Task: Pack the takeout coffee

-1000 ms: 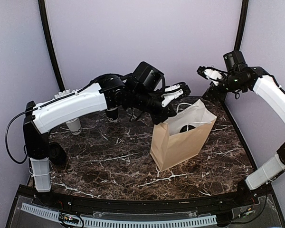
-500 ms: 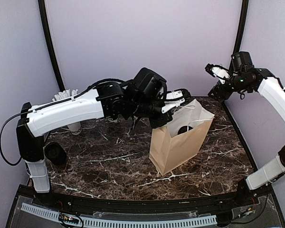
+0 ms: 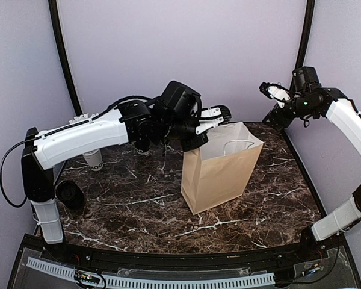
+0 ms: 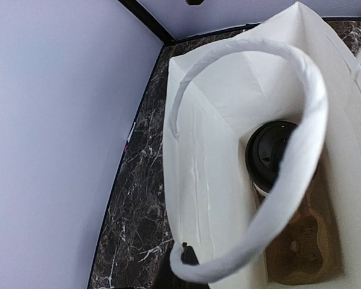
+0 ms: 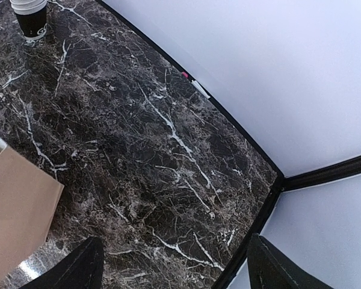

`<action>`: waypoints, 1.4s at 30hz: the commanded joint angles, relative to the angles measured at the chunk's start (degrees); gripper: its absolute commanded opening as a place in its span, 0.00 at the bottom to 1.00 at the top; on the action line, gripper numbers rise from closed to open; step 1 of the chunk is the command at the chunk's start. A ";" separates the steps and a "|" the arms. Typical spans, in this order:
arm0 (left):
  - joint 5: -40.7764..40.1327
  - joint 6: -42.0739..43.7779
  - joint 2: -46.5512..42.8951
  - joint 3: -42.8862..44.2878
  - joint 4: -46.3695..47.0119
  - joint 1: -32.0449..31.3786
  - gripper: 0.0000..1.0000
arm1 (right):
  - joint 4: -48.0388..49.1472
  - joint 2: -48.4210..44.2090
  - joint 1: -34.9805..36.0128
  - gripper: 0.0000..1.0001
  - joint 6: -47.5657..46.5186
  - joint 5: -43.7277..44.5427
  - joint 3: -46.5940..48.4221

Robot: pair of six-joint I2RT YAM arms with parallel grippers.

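Takeout coffee (image 4: 275, 153): one black-lidded cup sits inside the brown bag (image 3: 216, 177), in a cardboard carrier (image 4: 301, 247), bag mid-table. Left gripper (image 3: 210, 119) has its fingers pressed together at the rim's 10 o'clock corner, by the white handle (image 4: 311, 120). You can't tell whether it pinches paper or handle. Right gripper (image 3: 272, 91) is spread and empty, high at 2 o'clock.

Risks:
- A pull toward 9 o'clock would likely tip the tall bag and tilt the cup.
- A thin pinch may slip or tear.
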 commanded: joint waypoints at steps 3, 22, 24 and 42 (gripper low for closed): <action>6.34 -1.93 -5.30 -0.46 1.60 5.37 0.00 | 2.13 -0.43 -0.19 0.84 1.23 -1.04 -0.39; 14.90 -5.33 -10.00 -7.67 4.60 6.77 0.00 | 1.90 0.61 -0.19 0.84 2.07 -2.73 -0.65; 15.62 -5.94 -10.65 -8.64 5.01 6.61 0.00 | 1.90 0.73 -0.19 0.84 2.12 -2.89 -0.58; 20.08 -11.93 -11.21 -10.78 3.89 -1.67 0.00 | 2.03 1.16 -0.19 0.84 2.14 -3.63 -1.61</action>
